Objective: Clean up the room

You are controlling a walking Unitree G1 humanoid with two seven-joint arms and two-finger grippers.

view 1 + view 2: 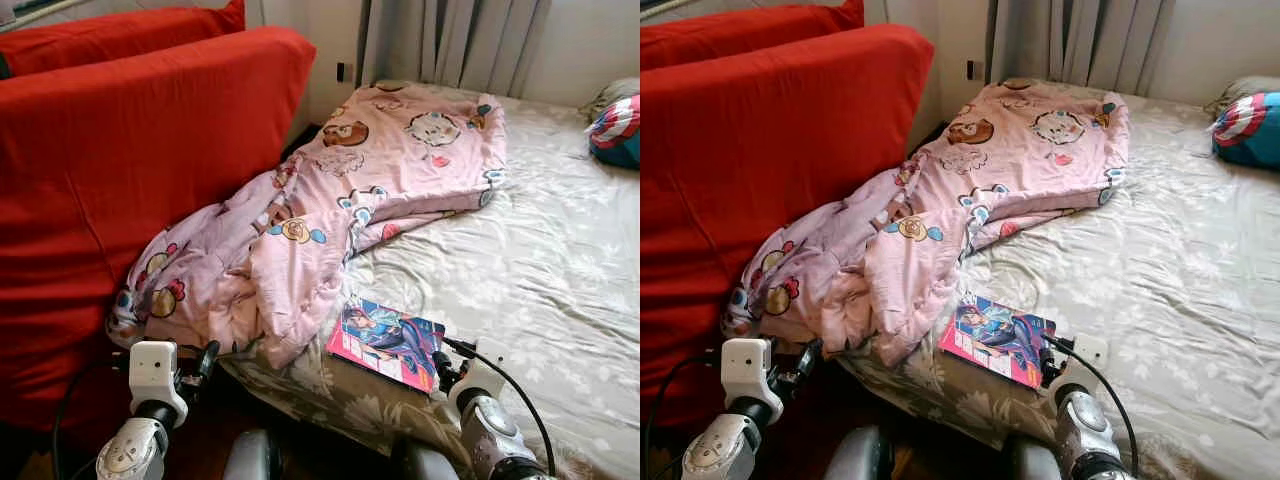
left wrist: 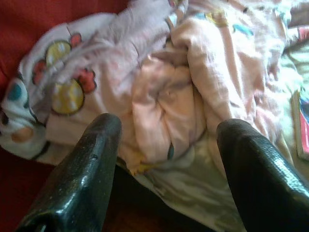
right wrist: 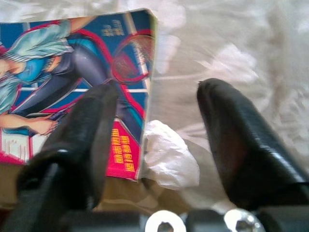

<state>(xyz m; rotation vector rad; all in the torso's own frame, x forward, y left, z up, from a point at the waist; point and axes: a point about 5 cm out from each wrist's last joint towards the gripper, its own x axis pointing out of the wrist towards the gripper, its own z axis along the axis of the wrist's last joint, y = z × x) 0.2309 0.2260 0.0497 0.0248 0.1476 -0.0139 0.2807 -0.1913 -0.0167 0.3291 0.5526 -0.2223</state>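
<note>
Across the head views spreads a bed [image 1: 560,260] under a pale floral sheet, running from 6 o'clock up to 1 o'clock, where grey curtains [image 1: 450,40] hang against the wall. At 9 o'clock a red sofa [image 1: 120,160] stands tight against the bed's side. A pink cartoon-print quilt [image 1: 330,200] lies rumpled from 12 o'clock down to 7 o'clock, its lower end bunched against the sofa. At 2 o'clock sits a blue and red cushion [image 1: 618,130]. A comic book [image 1: 388,343] lies flat near the bed's edge at 5 o'clock, just beside the quilt. The right gripper [image 3: 154,130] hovers over the book's corner, fingers spread. The left gripper [image 2: 166,159] faces the bunched quilt, released and apart from it.
</note>
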